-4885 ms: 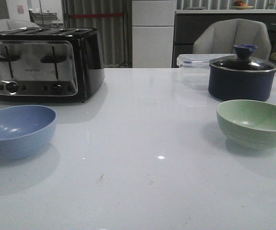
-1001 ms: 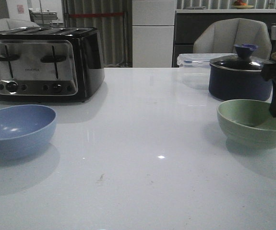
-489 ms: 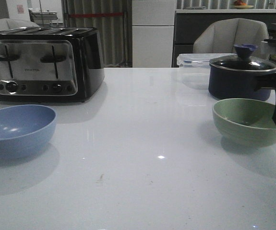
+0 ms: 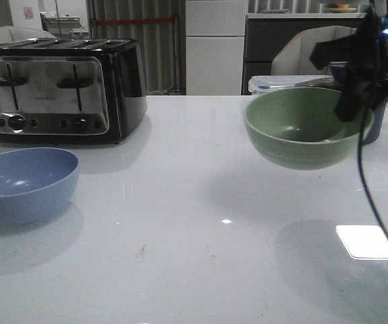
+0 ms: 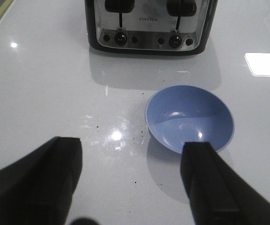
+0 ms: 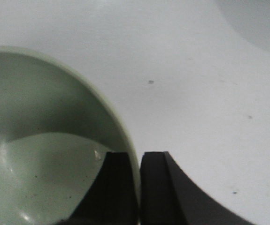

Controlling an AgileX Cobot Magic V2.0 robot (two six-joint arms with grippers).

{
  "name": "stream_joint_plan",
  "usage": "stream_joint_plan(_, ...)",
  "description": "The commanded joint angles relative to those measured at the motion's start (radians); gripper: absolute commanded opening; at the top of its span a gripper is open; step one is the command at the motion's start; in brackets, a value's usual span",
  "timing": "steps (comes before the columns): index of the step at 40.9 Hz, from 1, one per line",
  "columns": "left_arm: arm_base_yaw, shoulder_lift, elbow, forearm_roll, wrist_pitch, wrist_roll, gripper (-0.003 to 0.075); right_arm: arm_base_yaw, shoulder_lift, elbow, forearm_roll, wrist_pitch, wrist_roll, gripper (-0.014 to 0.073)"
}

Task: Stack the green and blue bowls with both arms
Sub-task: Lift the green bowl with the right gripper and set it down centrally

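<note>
The green bowl [image 4: 298,127] hangs in the air above the table at the right, tilted toward me. My right gripper [image 4: 351,108] is shut on its right rim, one finger inside and one outside; the right wrist view shows the rim [image 6: 135,164] pinched between the fingertips [image 6: 120,178]. The blue bowl [image 4: 25,182] rests on the table at the left front. In the left wrist view it [image 5: 189,117] lies just ahead of my open, empty left gripper [image 5: 134,154], one finger [image 5: 205,168] overlapping its near edge. The left arm is out of the front view.
A black and steel toaster [image 4: 59,88] stands behind the blue bowl. A dark navy lidded pot [image 4: 376,125] and a clear plastic box [image 4: 274,84] sit at the back right, partly behind the green bowl. A thin black cable [image 4: 372,196] hangs from the right arm.
The right gripper closed on the green bowl's rim, lifted it off the table and carried it up and to the left. The blue bowl has not moved.
</note>
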Motion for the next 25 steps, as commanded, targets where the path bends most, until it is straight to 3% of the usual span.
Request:
stream_joint_plan(1,-0.009,0.008,-0.032,-0.005,-0.084,-0.006,0.051,0.088,-0.05,-0.03,0.015,-0.021,-0.019,0.0035)
stream_joint_plan(11,-0.009,0.008,-0.032,-0.005,-0.084,-0.006,0.051,0.269,0.023,-0.03,0.016,-0.062,-0.019,0.0035)
stream_joint_plan(25,-0.009,0.008,-0.032,-0.005,-0.084,-0.006,0.051,0.293,0.157,-0.03,0.121,-0.146,-0.018,0.0044)
